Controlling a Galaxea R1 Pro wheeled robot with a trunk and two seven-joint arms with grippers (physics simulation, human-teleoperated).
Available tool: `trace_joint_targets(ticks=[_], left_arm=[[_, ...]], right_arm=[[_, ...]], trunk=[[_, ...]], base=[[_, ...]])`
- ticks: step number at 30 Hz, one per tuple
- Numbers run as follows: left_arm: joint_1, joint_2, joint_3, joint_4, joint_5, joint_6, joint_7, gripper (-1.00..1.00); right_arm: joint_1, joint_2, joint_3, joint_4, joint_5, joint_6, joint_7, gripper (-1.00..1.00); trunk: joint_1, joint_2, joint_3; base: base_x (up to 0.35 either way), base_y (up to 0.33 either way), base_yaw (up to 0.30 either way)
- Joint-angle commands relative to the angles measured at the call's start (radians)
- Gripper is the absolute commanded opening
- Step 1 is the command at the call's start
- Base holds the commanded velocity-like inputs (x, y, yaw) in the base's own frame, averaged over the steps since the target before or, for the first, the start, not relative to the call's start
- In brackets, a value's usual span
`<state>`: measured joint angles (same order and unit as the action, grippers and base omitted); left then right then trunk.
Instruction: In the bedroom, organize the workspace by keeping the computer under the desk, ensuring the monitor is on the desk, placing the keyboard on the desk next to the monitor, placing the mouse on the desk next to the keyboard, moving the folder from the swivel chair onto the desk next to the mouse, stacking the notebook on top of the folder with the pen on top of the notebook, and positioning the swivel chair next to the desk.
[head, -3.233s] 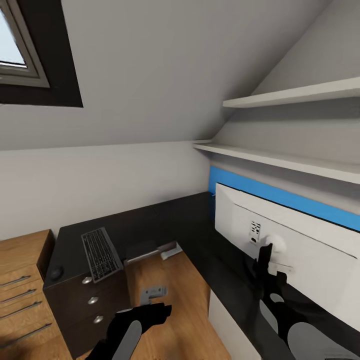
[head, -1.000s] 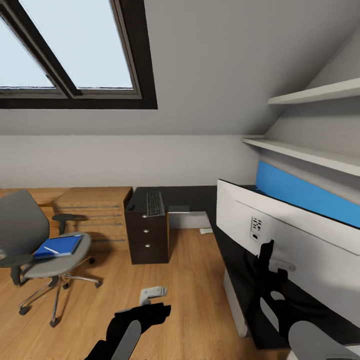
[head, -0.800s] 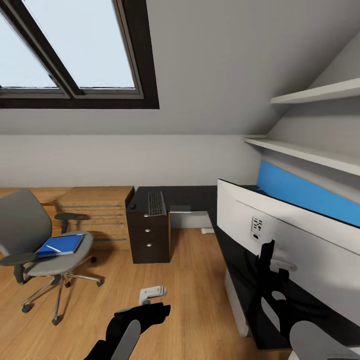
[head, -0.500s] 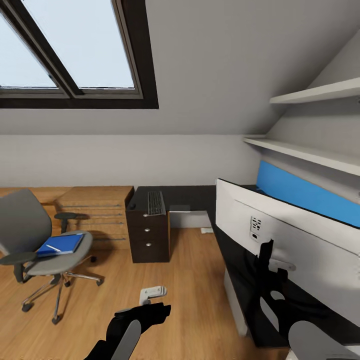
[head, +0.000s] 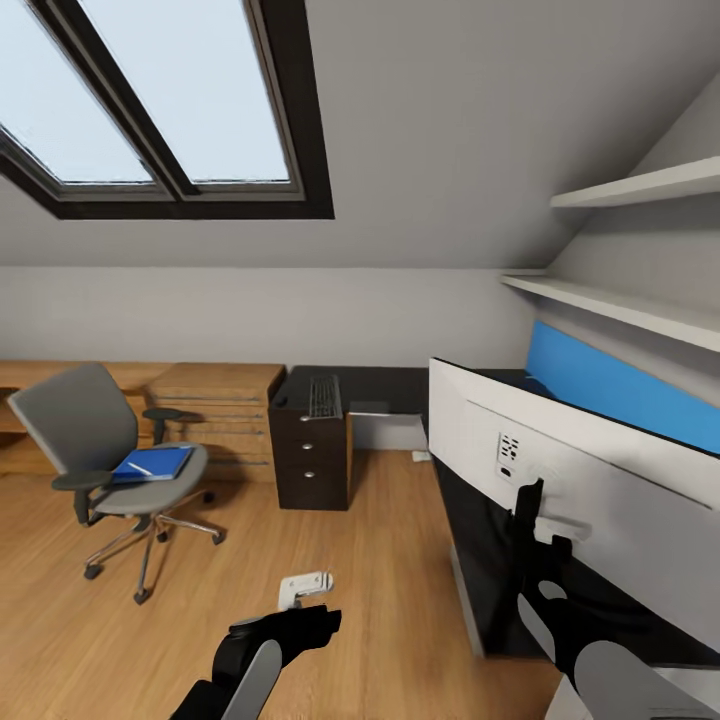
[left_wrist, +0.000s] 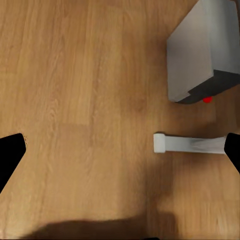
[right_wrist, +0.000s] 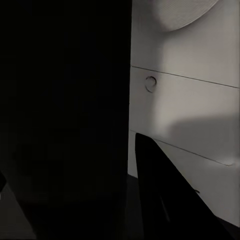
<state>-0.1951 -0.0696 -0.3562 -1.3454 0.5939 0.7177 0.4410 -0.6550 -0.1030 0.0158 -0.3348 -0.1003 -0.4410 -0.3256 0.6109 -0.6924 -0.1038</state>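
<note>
My right gripper (head: 530, 497) is shut on the monitor (head: 600, 480) at its black stand, behind the silver-white back, above the desk's (head: 400, 385) near wing. The right wrist view shows that back (right_wrist: 190, 100) close up. The keyboard (head: 323, 396) lies on the desk's drawer unit (head: 312, 455), with the small dark mouse (head: 281, 402) beside it. The grey swivel chair (head: 75, 420) stands on the floor at the left. On its seat is a blue flat stack (head: 155, 463), folder and notebook not told apart, with the white pen (head: 139, 468) on top. My left gripper (head: 300, 625) hangs open over the floor.
A light wooden drawer chest (head: 225, 410) stands between chair and desk. A grey box (head: 385, 428), perhaps the computer, sits under the desk's corner. Two wall shelves (head: 620, 305) hang over the blue panel (head: 620, 385). A grey box with a red spot (left_wrist: 200, 55) and a white bar (left_wrist: 187, 144) show over wooden floor.
The whole view has shifted: chair, chest and drawer unit now sit farther off and more to the right. The monitor and both grippers keep their places in the picture, so the monitor travels with me.
</note>
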Motion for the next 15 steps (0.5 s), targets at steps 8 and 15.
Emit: trace_joint_targets(ticks=[8, 15], left_arm=[[-0.001, 0.000, 0.000, -0.001, 0.011, 0.002, 0.010, 1.00], [-0.001, -0.001, -0.001, -0.001, 0.011, 0.002, 0.010, 1.00]], right_arm=[[0.000, 0.000, 0.000, 0.032, -0.019, -0.004, 0.003, -1.00], [0.000, 0.000, 0.000, 0.033, -0.019, -0.004, 0.003, -1.00]], trunk=[[0.000, -0.001, -0.002], [0.000, -0.001, -0.002]], base=[[-0.137, -0.012, 0.103], [-0.148, -0.001, 0.006]])
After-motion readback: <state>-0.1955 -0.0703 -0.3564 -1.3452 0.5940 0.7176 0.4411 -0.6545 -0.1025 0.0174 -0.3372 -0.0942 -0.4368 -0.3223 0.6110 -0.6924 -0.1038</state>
